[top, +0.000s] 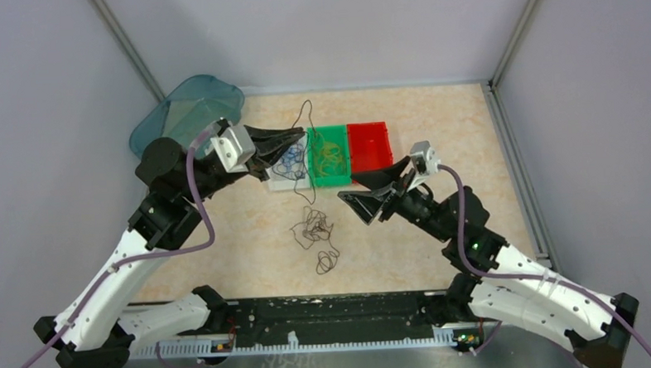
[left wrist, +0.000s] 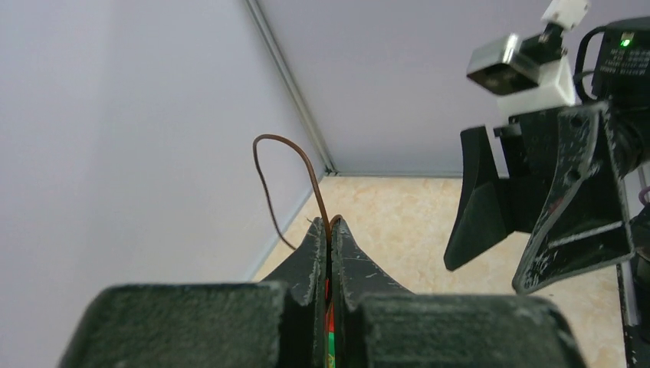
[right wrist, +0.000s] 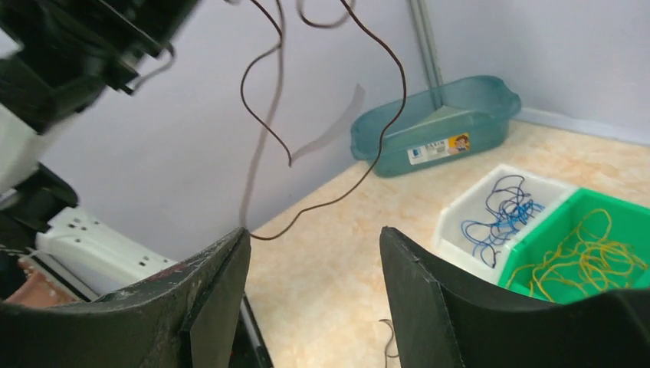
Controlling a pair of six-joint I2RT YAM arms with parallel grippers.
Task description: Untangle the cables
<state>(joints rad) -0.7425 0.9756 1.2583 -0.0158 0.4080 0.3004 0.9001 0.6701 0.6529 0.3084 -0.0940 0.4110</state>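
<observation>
At the near side of the tabletop [top: 392,260], a loose tangle of dark cables [top: 314,232] lies flat on the surface. The right hand [top: 357,191] is just beside it, toward the right edge, with its fingers spread apart. Farther back, the left hand [top: 300,144] hovers over a white bin [top: 282,184]. Its fingers are pressed together on a brown cable [right wrist: 402,88], which loops up and away toward the far edge.

The left wrist camera shows the pinch right at the fingertips, which is too fine to make out from overhead. The right wrist camera shows the brown strand dangling in the air ahead of the parted fingers, clear of both. It also picks out blue cables [right wrist: 498,215] in the white bin and yellow cables [right wrist: 582,257] in the green bin [top: 328,131] touching it. A red bin [top: 368,145] ends the row, and a teal tub [top: 190,111] sits in the far left corner.
</observation>
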